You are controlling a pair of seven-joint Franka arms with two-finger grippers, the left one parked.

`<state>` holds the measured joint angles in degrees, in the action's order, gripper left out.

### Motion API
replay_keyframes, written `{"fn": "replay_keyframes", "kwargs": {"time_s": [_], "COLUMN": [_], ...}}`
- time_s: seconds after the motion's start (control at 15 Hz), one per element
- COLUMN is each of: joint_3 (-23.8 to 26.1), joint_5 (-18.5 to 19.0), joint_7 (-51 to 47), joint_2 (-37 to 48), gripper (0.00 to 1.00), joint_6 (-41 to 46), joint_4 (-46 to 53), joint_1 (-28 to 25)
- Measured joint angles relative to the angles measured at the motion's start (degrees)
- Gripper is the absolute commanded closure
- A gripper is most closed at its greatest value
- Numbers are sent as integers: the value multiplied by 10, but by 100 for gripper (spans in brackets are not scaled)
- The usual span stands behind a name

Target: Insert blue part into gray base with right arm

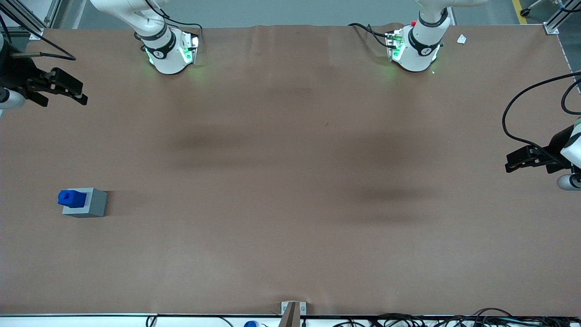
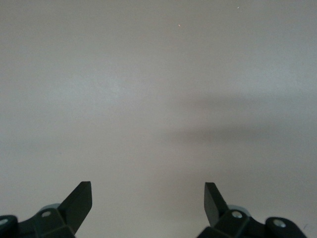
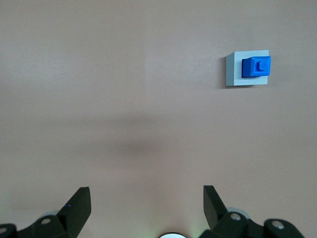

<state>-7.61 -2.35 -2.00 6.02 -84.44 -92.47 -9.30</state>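
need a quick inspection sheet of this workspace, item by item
surface: brown table cover, soft shadows across the middle
job's things: blue part sits in the gray base, standing proud of its top face, toward the working arm's end of the table
clutter: small white scrap near the parked arm's base
grippers: right arm's end effector open, holding nothing, raised well away from the base and farther from the front camera than it
cables: black cable runs to the right arm's wrist; a tangle lies along the near table edge
surroundings: metal frame posts at the table corners
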Motion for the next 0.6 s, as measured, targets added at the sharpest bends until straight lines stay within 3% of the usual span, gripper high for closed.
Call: {"fn": "replay_keyframes", "kwargs": {"time_s": [0.6], "joint_3": [-5], "joint_5": [8], "joint_7": [0], "joint_2": [4], "gripper": [0], "joint_6": [-5], "joint_4": [4], "joint_1": [5]}}
